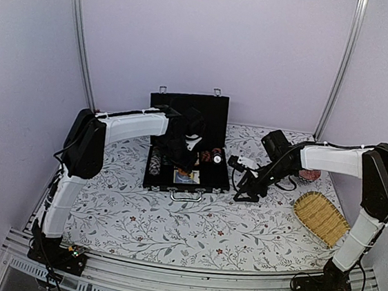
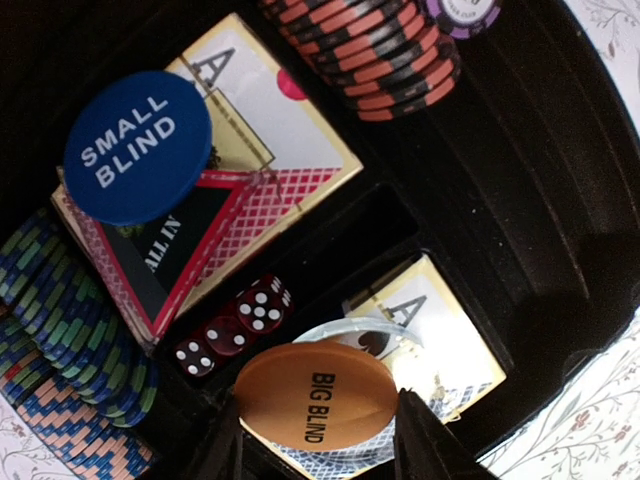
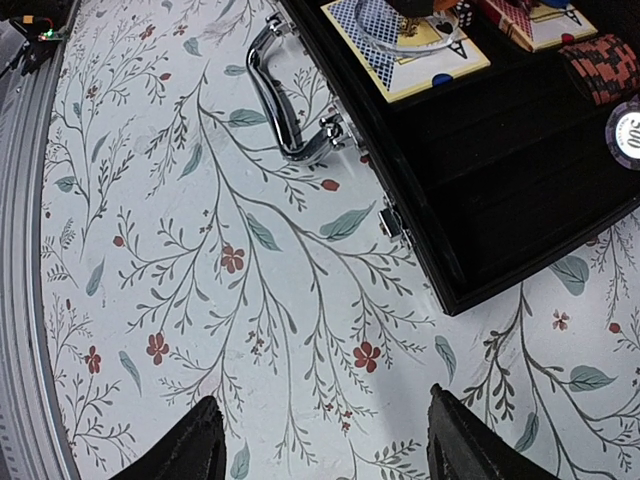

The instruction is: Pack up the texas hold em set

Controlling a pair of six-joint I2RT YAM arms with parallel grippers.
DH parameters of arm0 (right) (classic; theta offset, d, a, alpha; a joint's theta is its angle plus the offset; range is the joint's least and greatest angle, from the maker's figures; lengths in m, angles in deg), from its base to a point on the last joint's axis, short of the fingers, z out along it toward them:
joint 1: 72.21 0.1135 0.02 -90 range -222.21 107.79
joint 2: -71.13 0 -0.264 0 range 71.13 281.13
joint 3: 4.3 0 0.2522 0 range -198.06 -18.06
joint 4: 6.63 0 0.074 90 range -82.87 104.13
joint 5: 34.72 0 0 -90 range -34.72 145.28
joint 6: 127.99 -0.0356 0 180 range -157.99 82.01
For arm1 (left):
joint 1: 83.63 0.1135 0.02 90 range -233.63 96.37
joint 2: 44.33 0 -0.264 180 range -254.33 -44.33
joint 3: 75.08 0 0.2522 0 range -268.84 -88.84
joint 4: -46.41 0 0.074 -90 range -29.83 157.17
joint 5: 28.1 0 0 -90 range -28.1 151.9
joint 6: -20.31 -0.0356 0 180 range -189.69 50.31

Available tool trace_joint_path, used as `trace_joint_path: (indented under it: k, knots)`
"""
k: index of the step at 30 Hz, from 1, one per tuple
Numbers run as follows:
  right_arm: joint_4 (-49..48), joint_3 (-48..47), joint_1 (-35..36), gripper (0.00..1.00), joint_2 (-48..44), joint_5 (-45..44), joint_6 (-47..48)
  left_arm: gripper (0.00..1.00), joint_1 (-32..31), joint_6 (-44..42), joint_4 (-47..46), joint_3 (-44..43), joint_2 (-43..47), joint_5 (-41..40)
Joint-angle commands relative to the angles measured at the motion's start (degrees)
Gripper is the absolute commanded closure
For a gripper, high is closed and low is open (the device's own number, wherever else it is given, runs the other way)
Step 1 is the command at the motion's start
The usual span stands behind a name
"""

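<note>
The black case [image 1: 197, 180] lies open at the table's middle, its lid upright behind. My left gripper [image 1: 182, 157] reaches into it and is shut on the orange "BIG BLIND" disc [image 2: 315, 395], held just above a card deck [image 2: 435, 320] with a clear ring on it. My left gripper [image 2: 315, 445] shows only its two dark tips. Three red dice [image 2: 232, 325], a blue "SMALL BLIND" disc [image 2: 138, 145] and chip stacks [image 2: 380, 50] sit in the case. My right gripper [image 1: 245, 189] is open and empty over bare cloth [image 3: 325, 440], right of the case's front corner [image 3: 450, 290].
A woven yellow basket [image 1: 322, 218] lies at the right, with a red round dish [image 1: 309, 175] behind it. The case's silver handle [image 3: 290, 100] and latch [image 3: 395, 220] stick out at its front. The floral cloth [image 1: 171, 226] covers the table.
</note>
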Motion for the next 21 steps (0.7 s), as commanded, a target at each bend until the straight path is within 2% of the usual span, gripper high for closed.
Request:
trace_joint_path:
  k: [1,21]
  knots:
    - [0.7,-1.6,0.1,0.30,0.4,0.2,0.7,0.50,-1.0,-0.3,0.7,-0.1,0.8,1.6]
    - [0.9,-1.6,0.2,0.30,0.3,0.4,0.9,0.46,-2.4,0.2,3.1,-1.9,-0.6,1.0]
